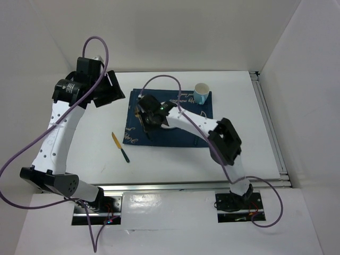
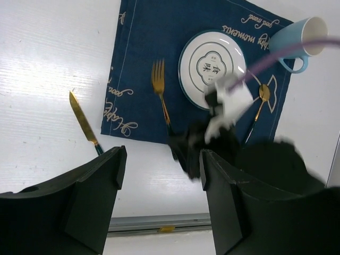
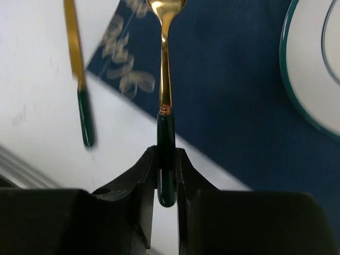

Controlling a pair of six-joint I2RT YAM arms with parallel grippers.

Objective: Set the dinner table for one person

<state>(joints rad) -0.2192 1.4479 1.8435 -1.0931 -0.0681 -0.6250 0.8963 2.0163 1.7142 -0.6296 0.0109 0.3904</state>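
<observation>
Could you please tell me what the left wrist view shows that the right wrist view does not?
Only the left wrist view shows the blue mug, the gold spoon beside the plate, the tines of the fork, and the open, empty left hand. Only the right wrist view shows clearly the right hand shut on the fork's dark green handle. Both show the fork, the knife lying on the dinner table, part of the plate, and the navy placemat.
</observation>
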